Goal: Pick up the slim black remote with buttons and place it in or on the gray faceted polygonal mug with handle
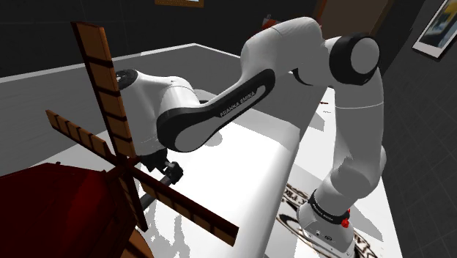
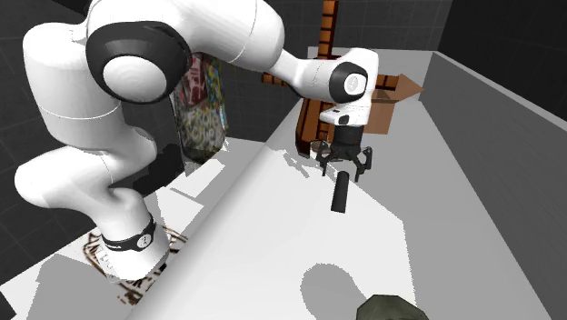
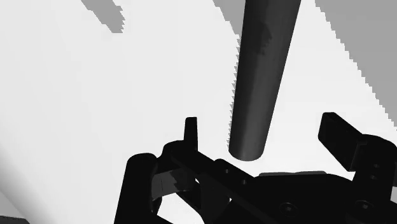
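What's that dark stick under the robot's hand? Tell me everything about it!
The remote is a slim, dark grey-black stick with rounded sides and a blunt end. No buttons can be made out on it. It lies flat on the white table. One end sits between the fingers of the open gripper, which stand apart on either side without touching it. Nothing but the table touches it.

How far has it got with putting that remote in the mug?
Nothing is finished yet. The open gripper hangs over one end of the dark remote, which lies on the white table, fingers not touching it. Gripping, lifting and carrying to the mug remain.
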Available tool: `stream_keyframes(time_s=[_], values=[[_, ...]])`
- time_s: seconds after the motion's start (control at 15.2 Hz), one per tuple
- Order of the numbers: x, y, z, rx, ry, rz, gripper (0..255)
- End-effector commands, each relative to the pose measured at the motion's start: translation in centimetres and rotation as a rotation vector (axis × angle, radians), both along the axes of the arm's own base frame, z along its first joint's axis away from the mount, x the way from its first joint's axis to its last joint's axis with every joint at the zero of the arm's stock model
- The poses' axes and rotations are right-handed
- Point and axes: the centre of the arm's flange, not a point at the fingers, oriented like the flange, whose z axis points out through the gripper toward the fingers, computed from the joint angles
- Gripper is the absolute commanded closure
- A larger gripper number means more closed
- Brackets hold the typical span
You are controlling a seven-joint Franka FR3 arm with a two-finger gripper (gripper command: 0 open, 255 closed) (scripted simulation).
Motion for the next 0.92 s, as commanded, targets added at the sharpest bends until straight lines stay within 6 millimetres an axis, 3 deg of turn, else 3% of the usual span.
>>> stream_keyframes(time_s=[0.0,0.46,0.86], values=[[1.0,1.1,-1.3,-0.011,-0.005,-0.038,0],[1.0,0.2,-5.2,-0.011,-0.005,-0.038,0],[1.0,0.2,-5.2,-0.011,-0.005,-0.038,0]])
